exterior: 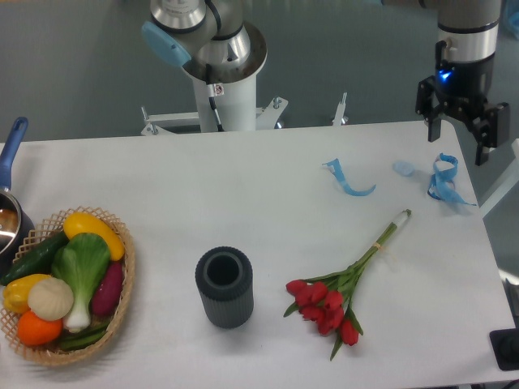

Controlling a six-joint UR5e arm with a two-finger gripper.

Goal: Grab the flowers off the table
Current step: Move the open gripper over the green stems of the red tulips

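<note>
Flowers: you find them flat on the white surface, front right, blooms toward you, pale stem end angled toward the far right edge, so the bare stems offer you a grip. Gripper: high at far right, fingers spread, empty, well apart from them.

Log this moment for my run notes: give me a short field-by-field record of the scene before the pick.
hand: open, empty, raised over the table's far right edge
flowers: lying flat on the table, red blooms toward the near edge, pale stem end pointing to the far right
hand vs flowers: apart, not touching
vase: dark, ribbed, upright, left of the flowers
basket: near left corner, filled with vegetables
ribbon scraps: blue, far right area
pot: left edge, partly cut off
</note>
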